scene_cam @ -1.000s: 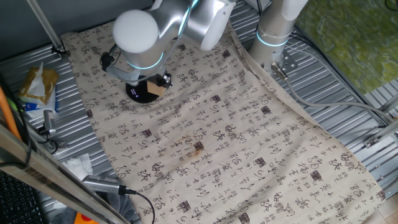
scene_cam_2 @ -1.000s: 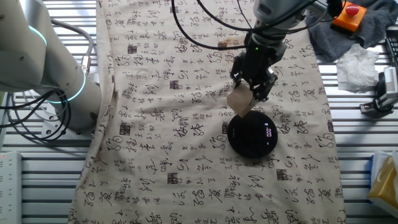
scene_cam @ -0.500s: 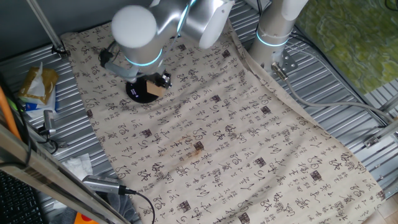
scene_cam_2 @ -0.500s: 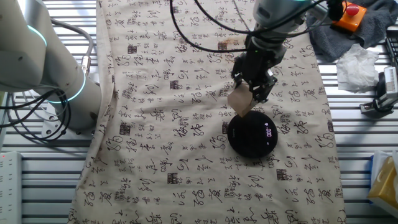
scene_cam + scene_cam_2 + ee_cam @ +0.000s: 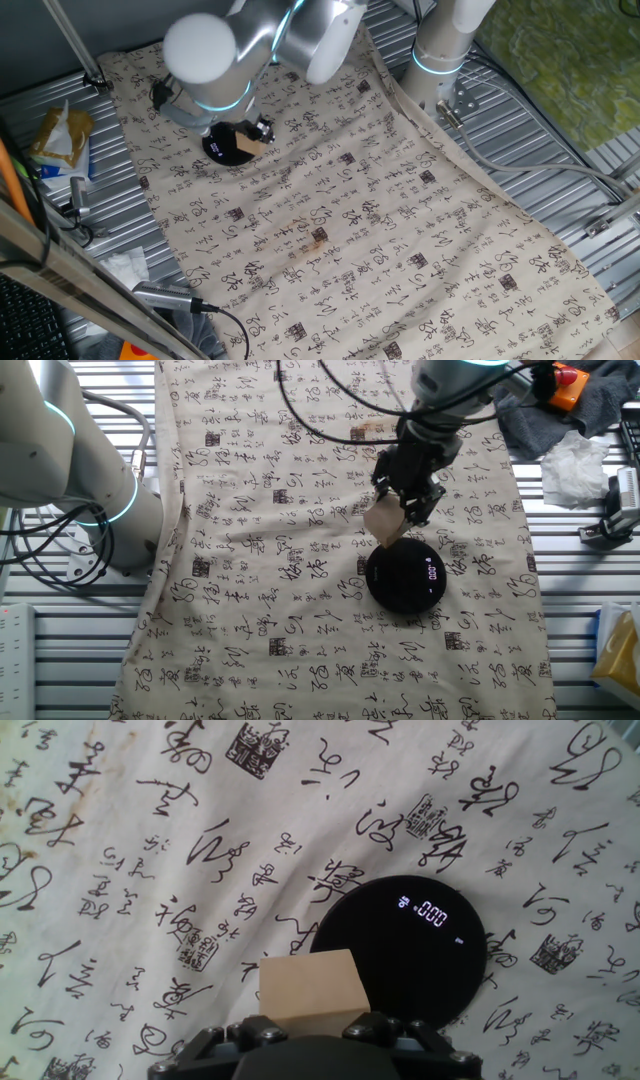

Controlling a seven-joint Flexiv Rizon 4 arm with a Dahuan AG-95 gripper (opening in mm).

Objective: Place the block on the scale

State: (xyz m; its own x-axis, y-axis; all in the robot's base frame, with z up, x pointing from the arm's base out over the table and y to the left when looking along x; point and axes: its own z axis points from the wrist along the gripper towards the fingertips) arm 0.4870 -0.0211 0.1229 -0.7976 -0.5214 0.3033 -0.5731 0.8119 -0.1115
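Here the hand (image 5: 404,518) grips the small tan wooden cube block (image 5: 384,522) above the near rim of the flat round glossy black scale (image 5: 407,577), whose display reads zero. Pickup appears done; lowering and release onto the disc remain.

A cloth (image 5: 300,560) printed with black calligraphy covers the desk (image 5: 560,130) of ribbed metal under the tool (image 5: 405,510). Well off to one side of the tool lie a crumpled white tissue (image 5: 572,465), a grey rag (image 5: 600,400) with an orange box (image 5: 560,385) on it, and a yellow packet (image 5: 60,135).
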